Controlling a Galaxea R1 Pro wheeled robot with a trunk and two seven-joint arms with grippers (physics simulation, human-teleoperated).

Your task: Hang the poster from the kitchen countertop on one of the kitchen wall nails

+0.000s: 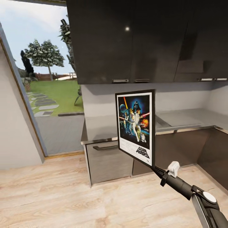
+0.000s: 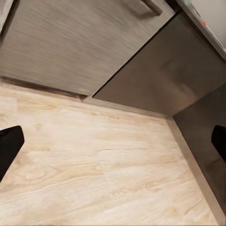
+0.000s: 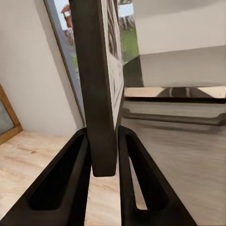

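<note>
Gripping the poster (image 1: 136, 126) by its lower corner, my right gripper (image 1: 159, 172) is clamped tight on the frame; in the right wrist view I'm seeing both fingers (image 3: 66, 183) pressing on either side of the dark edge of the poster (image 3: 94, 89). I'm holding it upright in the air, out in front of the countertop (image 1: 104, 126) and clear of it, artwork facing me, title at the bottom.

Left gripper (image 2: 113, 141) is hanging idle with its fingers (image 2: 9, 146) spread wide apart and nothing between them, pointing down at the wood floor (image 2: 103, 160) near the base cabinets (image 2: 70, 42).

Working outward, I'm looking at dark upper cabinets (image 1: 126, 41) above the counter, a bare strip of wall (image 1: 177, 98) between them, and a big window (image 1: 47, 79) onto the garden off to my left.

So the pickup is done, I'm calling that half finished. What's left is the hanging, and I'm not spotting any nail in these views, so I reckon I'm needing to look around for one, carry the poster over and hook it on.
</note>
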